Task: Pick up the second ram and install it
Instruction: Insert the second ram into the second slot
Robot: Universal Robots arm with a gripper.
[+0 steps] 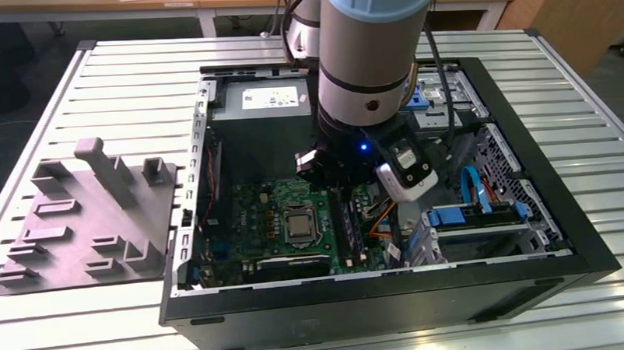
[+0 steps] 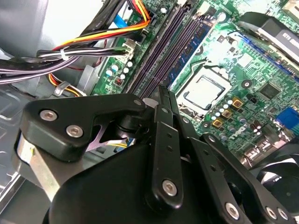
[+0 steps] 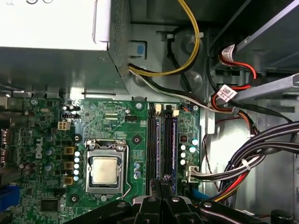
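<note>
**Gripper (image 1: 339,187) Low Over the Memory Slots, Jaws Drawn Narrow**

Down inside the open computer case (image 1: 379,305) with the arm (image 1: 375,48), on the slatted table (image 1: 132,80). Poised with the tips right above the memory slots (image 3: 161,140), just to the exterior view's right of the processor socket (image 1: 296,226) on the motherboard (image 1: 256,212).

Closed down to a thin slit at the jaws in both wrist views, with the black fingers (image 2: 166,140) lying side by side and pointing along the line of the slots. Cannot tell whether anything is pinched in that slit.

As for the second ram (image 1: 345,224): upright on its long edge at the slots, straight below the tips, running near to far in the exterior view as a dark, narrow strip. Cannot tell which slot holds it, nor whether it is pressed fully home. Cannot make out its label or chips from here.

Beyond the slots, at the far end of the case, the grey power-supply box (image 1: 257,107), with bundled cables (image 3: 252,154) trailing down the side of the board away from the socket. At the exterior view's left, well apart from the case, the grey plastic tray (image 1: 75,230) with its upright blocks, resting flat on the table.
</note>
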